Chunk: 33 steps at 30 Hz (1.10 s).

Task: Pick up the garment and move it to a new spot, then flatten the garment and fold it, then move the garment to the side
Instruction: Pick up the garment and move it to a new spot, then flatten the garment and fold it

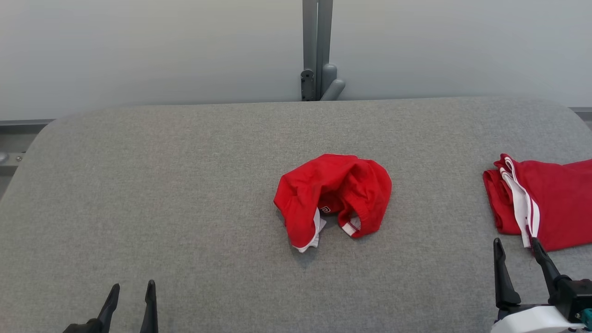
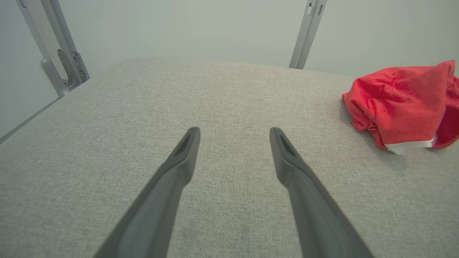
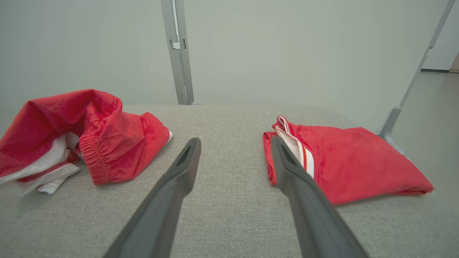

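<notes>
From the head view I see the crumpled red garment [image 1: 333,199] sitting in a heap near the middle of the grey bench [image 1: 185,185], white trim showing at its near edge. A folded red garment [image 1: 550,203] with white stripes lies at the bench's right end, well apart from the heap. My left claw [image 1: 133,285] hovers at the lower left, spread wide and empty. My right claw [image 1: 515,241] is at the lower right, also wide and empty, one fingertip just at the folded piece's striped corner. A grey metal post [image 1: 317,51] stands behind the bench. In the left wrist view the left claw's fingers are parted over bare fabric, with the crumpled red garment off to the right. In the right wrist view the wide fingers point between the two pieces, the heap at left, the folded one at right; I cannot tell whether the right finger touches its edge.
</notes>
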### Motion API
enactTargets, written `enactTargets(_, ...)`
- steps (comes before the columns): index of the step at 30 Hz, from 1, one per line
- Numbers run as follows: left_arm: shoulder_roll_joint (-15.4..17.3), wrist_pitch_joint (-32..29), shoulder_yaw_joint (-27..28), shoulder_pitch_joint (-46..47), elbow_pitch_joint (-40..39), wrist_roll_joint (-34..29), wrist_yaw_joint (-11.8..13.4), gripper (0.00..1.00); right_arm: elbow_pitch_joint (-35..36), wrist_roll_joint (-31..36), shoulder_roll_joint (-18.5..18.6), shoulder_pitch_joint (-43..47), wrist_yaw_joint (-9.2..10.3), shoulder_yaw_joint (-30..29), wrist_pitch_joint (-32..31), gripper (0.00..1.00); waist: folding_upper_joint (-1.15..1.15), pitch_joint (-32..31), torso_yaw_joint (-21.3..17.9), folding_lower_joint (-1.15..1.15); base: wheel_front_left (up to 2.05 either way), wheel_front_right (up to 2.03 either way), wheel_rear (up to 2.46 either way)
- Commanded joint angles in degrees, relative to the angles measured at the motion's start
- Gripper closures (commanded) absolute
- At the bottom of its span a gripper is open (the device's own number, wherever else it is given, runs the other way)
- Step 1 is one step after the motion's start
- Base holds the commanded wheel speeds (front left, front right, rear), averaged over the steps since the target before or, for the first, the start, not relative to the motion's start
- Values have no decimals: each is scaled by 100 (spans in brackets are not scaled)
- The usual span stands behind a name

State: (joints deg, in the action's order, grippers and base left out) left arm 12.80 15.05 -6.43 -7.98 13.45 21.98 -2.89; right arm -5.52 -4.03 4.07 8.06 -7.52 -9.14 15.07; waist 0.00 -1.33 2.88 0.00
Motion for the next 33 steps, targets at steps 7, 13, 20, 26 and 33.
enactTargets(7, -294, 14, 426, -70, 139, -404, -321, 0, -60, 14, -71, 36, 6, 9, 11, 0, 0, 9, -10, 0, 0, 0, 0)
enactTargets(13, -454, 14, 585, 31, 125, -626, -421, 0, -46, 24, -83, -37, 7, 59, 10, 0, 0, 4, -4, 0, 0, 0, 0)
enactTargets(20, -546, 13, 619, 73, 55, -714, -462, 0, -30, -3, -93, -42, 6, 110, 10, 0, 0, -7, 12, 0, 0, 0, 0)
enactTargets(26, -499, 13, 490, 106, -51, -678, -464, 0, -71, -31, -102, -58, 7, 116, 11, 0, 0, -1, -1, 0, 0, 0, 0)
enactTargets(33, -537, 13, 363, 114, -258, -719, -465, 0, -99, -37, -103, -120, 6, 196, 10, 0, 0, -6, -186, 0, 0, 0, 0)
